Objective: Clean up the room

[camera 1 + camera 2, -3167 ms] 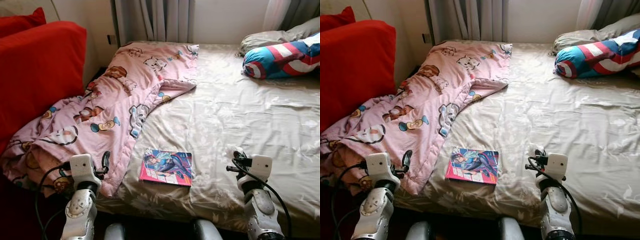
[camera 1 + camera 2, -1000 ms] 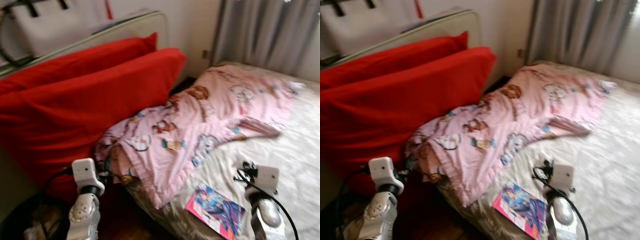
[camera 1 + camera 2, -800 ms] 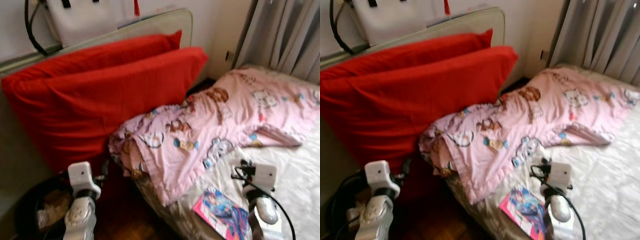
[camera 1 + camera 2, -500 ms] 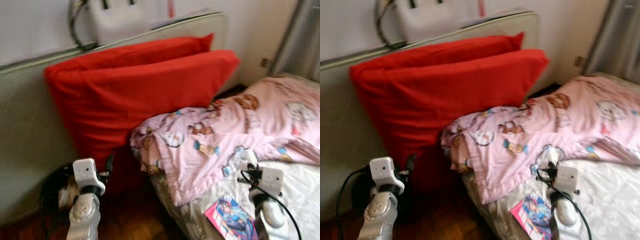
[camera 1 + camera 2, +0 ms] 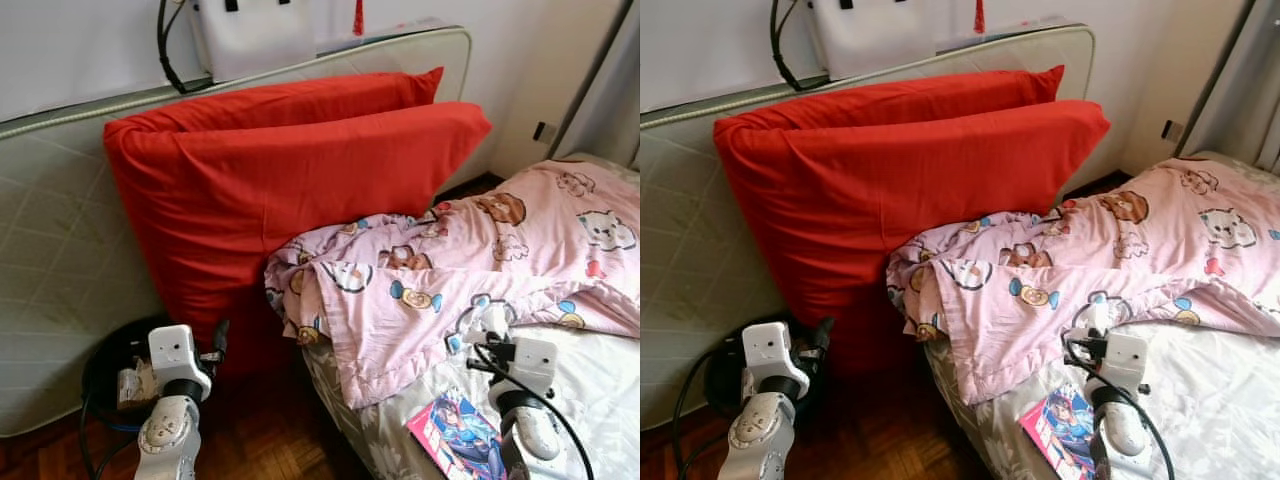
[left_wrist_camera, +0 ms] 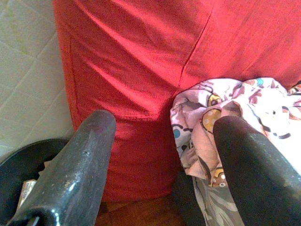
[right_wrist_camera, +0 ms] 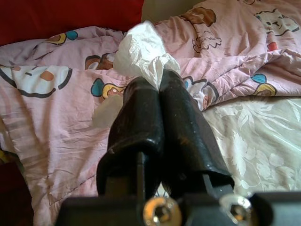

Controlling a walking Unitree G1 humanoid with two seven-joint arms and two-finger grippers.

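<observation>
R gripper (image 7: 149,89) was clamped shut on a crumpled white tissue (image 7: 141,52), wad poking out past the fingertips; held low over the bed edge, above the pink cartoon blanket (image 5: 480,270). L gripper (image 6: 164,155) hung w/ fingers well apart, nothing between them, pointed at the foot of the red cushions (image 5: 300,190) & the blanket's hanging corner.

Since approx 3 s ago: whole view swung left, so camera/body turn, not things moving. Window, striped pillow & far side of bed dropped out; came in instead: rest of the red cushions, pale quilted mattress (image 5: 60,260) propped vs the wall, white bag (image 5: 255,35) on top, black bin (image 5: 115,370) on the wood floor by the L arm. Comic book (image 5: 460,440) stayed put on the sheet beside the R arm. Tissue stayed pinched throughout.

Meaning, as judged: carrying phase, turn made toward the bin; drop not yet done. Bin already held some scraps, seen past the L fingers.

Writing: none legible. Comic cover too small to read; scrap in bin too blurred.
</observation>
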